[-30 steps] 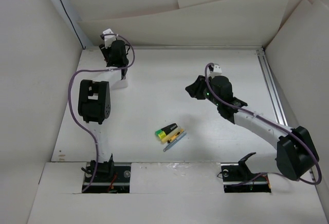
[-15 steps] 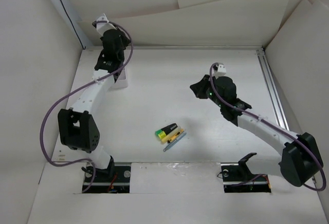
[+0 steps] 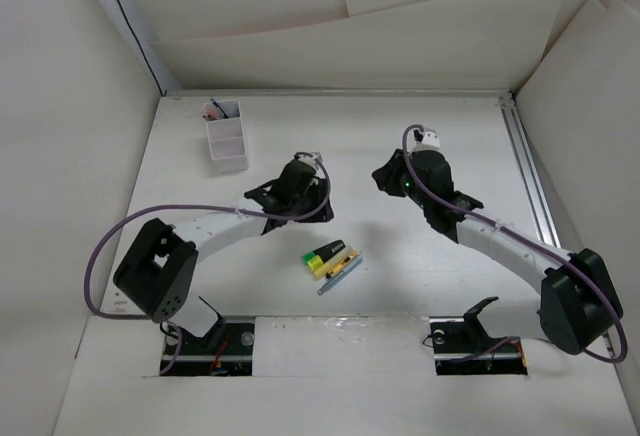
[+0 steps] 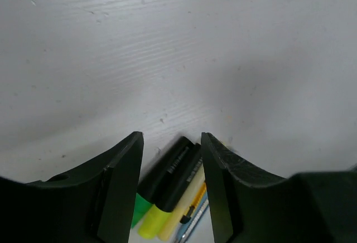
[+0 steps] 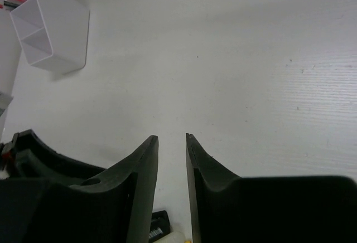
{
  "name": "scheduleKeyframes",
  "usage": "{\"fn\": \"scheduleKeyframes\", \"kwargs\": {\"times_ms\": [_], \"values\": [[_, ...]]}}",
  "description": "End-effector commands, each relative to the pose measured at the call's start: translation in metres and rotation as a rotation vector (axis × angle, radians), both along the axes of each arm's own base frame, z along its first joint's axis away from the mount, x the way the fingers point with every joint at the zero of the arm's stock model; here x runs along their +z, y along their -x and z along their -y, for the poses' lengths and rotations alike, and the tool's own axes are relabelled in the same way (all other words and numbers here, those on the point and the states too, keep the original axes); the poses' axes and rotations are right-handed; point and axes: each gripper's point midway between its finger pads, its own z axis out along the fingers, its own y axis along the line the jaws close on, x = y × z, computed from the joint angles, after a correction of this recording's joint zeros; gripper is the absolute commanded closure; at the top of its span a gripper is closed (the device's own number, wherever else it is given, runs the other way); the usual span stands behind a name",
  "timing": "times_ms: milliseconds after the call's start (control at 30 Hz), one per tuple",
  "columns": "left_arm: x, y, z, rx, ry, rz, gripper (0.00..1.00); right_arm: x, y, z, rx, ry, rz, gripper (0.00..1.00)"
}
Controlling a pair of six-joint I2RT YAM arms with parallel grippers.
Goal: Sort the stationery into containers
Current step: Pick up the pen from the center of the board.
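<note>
- The left gripper [image 4: 170, 138] hangs low over the table [image 3: 400, 136], jaws apart and nothing between them.
- The loose stationery [image 3: 332, 261] lies in a small pile near the table's front middle, just beside that gripper.
- Through the gap in its jaws, black-capped highlighters [image 4: 167, 195] show; their lower ends show just inside the frame edge, and how many lie there is hard to tell.
- The right gripper [image 5: 171, 138] has only a narrow gap between its jaws and holds nothing.
- The container [image 3: 227, 144] stands far left, well apart from the pile.
- A few pens [image 3: 219, 109] stand in its far compartment, blue and pink among them.
</note>
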Motion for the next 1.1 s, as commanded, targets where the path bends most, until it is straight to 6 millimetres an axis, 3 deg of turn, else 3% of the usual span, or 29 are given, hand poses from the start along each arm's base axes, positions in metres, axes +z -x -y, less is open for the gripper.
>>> {"fn": "scheduleKeyframes", "kwargs": {"times_ms": [0, 67, 133, 167, 300, 733, 967, 1067], "values": [[0.04, 0.016, 0.014, -0.105, 0.072, 0.074, 0.57, 0.021, -0.007, -0.002, -0.02, -0.02, 0.047, 0.67], [0.024, 0.039, 0.019, -0.154, -0.017, 0.036, 0.56, 0.021, -0.007, -0.002, -0.02, -0.02, 0.047, 0.66], [0.011, 0.043, 0.019, -0.139, -0.114, 0.043, 0.56, 0.026, -0.008, -0.003, -0.02, -0.024, 0.055, 0.66], [0.004, 0.057, 0.023, -0.172, -0.15, 0.031, 0.57, 0.021, -0.009, -0.004, -0.02, -0.019, 0.046, 0.66], [-0.006, 0.073, 0.03, -0.189, -0.234, 0.039, 0.58, 0.019, -0.01, -0.006, -0.01, -0.016, 0.035, 0.66], [-0.036, 0.076, 0.014, -0.125, -0.36, 0.023, 0.61, 0.02, -0.01, -0.01, 0.007, -0.022, 0.031, 0.66], [-0.049, 0.072, 0.004, -0.101, -0.436, 0.033, 0.73, 0.02, -0.009, -0.011, 0.016, -0.025, 0.03, 0.66], [-0.057, 0.071, 0.001, -0.096, -0.483, 0.036, 0.73, 0.016, -0.009, -0.013, 0.028, -0.015, 0.024, 0.66]]}}
